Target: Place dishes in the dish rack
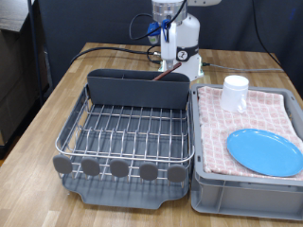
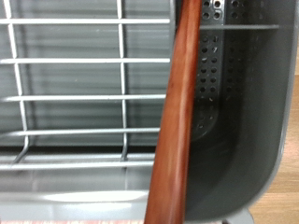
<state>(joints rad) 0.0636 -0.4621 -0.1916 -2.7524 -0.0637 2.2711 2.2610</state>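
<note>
My gripper (image 1: 170,55) hangs at the back of the table, just above the far end of the dark grey caddy (image 1: 137,90) of the dish rack (image 1: 123,130). It is open above the reddish-brown wooden spoon (image 1: 169,68), which points down into the caddy. In the wrist view the spoon's handle (image 2: 177,121) runs down the picture over the caddy's perforated bottom (image 2: 234,112), with the rack's wires (image 2: 75,93) beside it. The fingers do not show there. The white cup (image 1: 235,93) and the light-blue plate (image 1: 265,151) rest on the pink checkered cloth (image 1: 275,109).
The cloth lines a grey plastic crate (image 1: 218,194) at the exterior view's right, close against the rack. Round dark discs (image 1: 118,168) line the rack's near edge. Cables run across the wooden table (image 1: 57,104) behind the rack.
</note>
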